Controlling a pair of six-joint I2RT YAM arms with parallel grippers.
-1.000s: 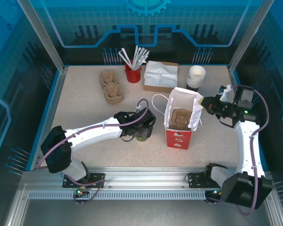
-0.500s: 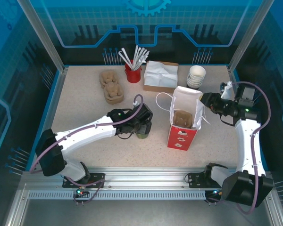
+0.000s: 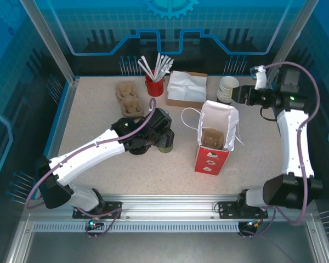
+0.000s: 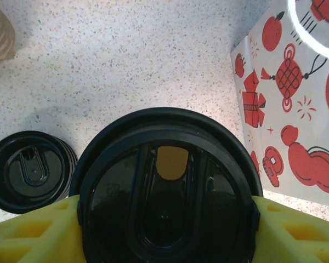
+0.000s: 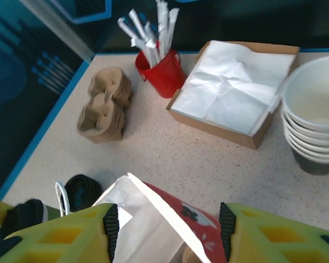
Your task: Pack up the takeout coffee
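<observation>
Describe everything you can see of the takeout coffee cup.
The takeout coffee is a small paper cup with olive-brown sides and a round black plastic lid with a raised rim and a small tan sip opening. It stands upright, left of the red-and-white bag, beside loose black lids. The left end effector grips it, yellow fingers pressing both sides of the lid.

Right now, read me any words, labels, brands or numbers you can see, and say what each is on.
No readable text.
The paper bag: red pictures only, fruit, knots and the like, no letters.
The takeout coffee: a faint raised mark on its lid, too blurred to read.
</observation>
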